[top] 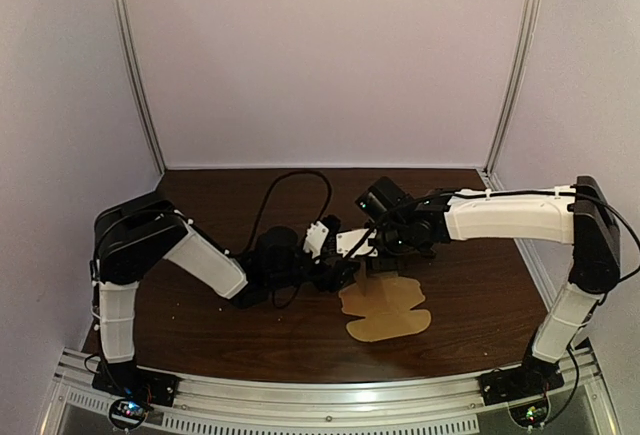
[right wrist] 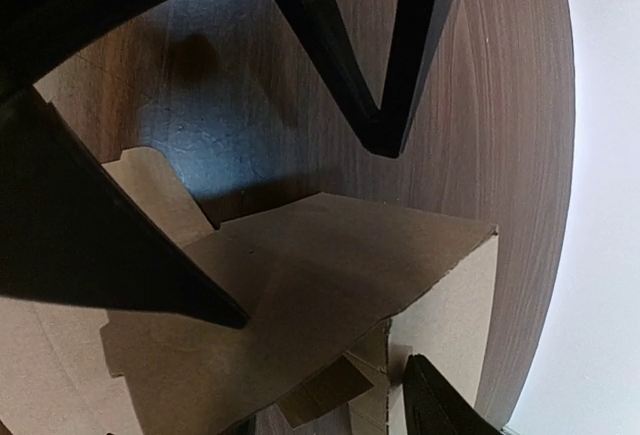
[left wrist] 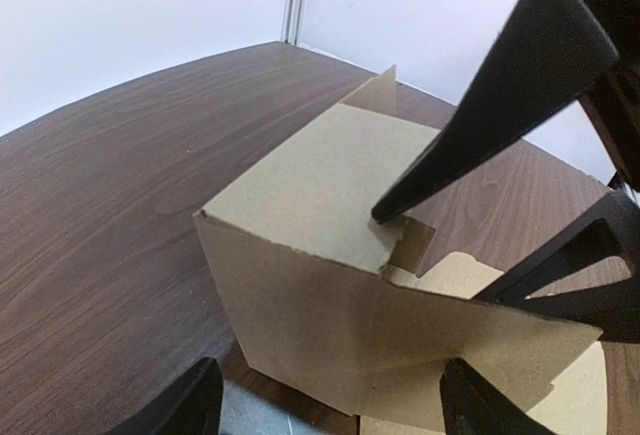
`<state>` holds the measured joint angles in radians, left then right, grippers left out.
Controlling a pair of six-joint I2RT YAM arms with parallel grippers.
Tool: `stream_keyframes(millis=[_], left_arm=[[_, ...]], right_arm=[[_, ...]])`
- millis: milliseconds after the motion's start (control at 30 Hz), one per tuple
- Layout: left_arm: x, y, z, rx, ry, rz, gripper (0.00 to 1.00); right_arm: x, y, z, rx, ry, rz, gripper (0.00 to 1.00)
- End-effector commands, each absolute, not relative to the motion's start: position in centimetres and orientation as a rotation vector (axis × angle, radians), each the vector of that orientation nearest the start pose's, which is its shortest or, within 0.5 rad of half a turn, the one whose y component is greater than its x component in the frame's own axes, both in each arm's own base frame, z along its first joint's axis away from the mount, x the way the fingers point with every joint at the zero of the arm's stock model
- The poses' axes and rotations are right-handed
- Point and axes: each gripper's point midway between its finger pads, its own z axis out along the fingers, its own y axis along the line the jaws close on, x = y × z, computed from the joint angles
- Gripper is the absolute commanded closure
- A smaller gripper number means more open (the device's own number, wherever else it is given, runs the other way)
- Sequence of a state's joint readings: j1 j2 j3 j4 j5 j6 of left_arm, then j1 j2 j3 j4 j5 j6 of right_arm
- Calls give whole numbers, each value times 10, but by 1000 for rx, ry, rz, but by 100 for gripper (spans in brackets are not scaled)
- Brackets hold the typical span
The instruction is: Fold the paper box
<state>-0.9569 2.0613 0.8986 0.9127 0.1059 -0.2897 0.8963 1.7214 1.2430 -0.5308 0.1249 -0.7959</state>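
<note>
A brown paper box (top: 385, 310) lies mid-table, part flat and part raised. In the left wrist view the box (left wrist: 320, 185) shows a level top panel over an upright front wall. My left gripper (left wrist: 335, 410) is open, its two tips low on either side of that wall. A finger of the right gripper (left wrist: 500, 85) presses its tip on the top panel by a small tab. In the right wrist view my right gripper (right wrist: 330, 345) is open, one finger on the box (right wrist: 330, 255) panel, the other outside the side wall. Both grippers (top: 335, 270) (top: 378, 255) meet at the box's far-left edge.
A black cable (top: 290, 180) loops over the dark wooden table (top: 200, 295) behind the left arm. White walls with metal posts close in the back and sides. An aluminium rail (top: 330, 395) runs along the near edge.
</note>
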Motion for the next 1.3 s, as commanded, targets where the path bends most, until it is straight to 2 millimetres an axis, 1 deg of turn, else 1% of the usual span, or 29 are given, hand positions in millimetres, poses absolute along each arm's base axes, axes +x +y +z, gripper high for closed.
stream_keyframes(millis=[0, 100, 200, 333, 433, 567, 667, 867, 1000, 1067, 1100, 1133, 1167, 1200, 1267], left_arm=[[295, -462, 77, 733, 1790, -894, 22], [296, -472, 75, 758, 1771, -895, 22], [297, -474, 76, 754, 1759, -895, 23], [296, -472, 76, 751, 1755, -900, 22], [296, -474, 77, 756, 1750, -910, 22], [296, -477, 75, 760, 1758, -912, 22], [296, -477, 74, 763, 1762, -911, 22], [296, -476, 73, 762, 1766, -911, 23], [296, -476, 77, 740, 1775, -927, 22], [299, -474, 79, 691, 1823, -935, 21], [301, -471, 83, 649, 1864, -937, 21], [301, -469, 83, 613, 1925, -933, 21], [305, -464, 85, 552, 1981, -913, 22], [307, -457, 84, 492, 2049, -894, 23], [309, -446, 89, 378, 2148, -862, 24]], right_arm=[[285, 327, 120, -1864, 1785, -40, 49], [285, 326, 118, -1874, 1799, -26, 49], [290, 321, 125, -1862, 1801, -50, 49], [309, 303, 139, -1823, 1812, -111, 49], [324, 292, 143, -1797, 1815, -138, 48], [345, 281, 145, -1771, 1819, -168, 48], [356, 276, 143, -1766, 1815, -192, 48], [368, 264, 143, -1751, 1837, -190, 47], [374, 255, 136, -1743, 1898, -141, 48], [379, 252, 138, -1705, 1932, -108, 48], [382, 250, 139, -1680, 1952, -88, 48], [383, 248, 142, -1652, 1974, -60, 48], [386, 243, 144, -1619, 2004, -44, 48], [390, 237, 147, -1576, 2034, -28, 48], [394, 226, 153, -1501, 2092, 25, 48]])
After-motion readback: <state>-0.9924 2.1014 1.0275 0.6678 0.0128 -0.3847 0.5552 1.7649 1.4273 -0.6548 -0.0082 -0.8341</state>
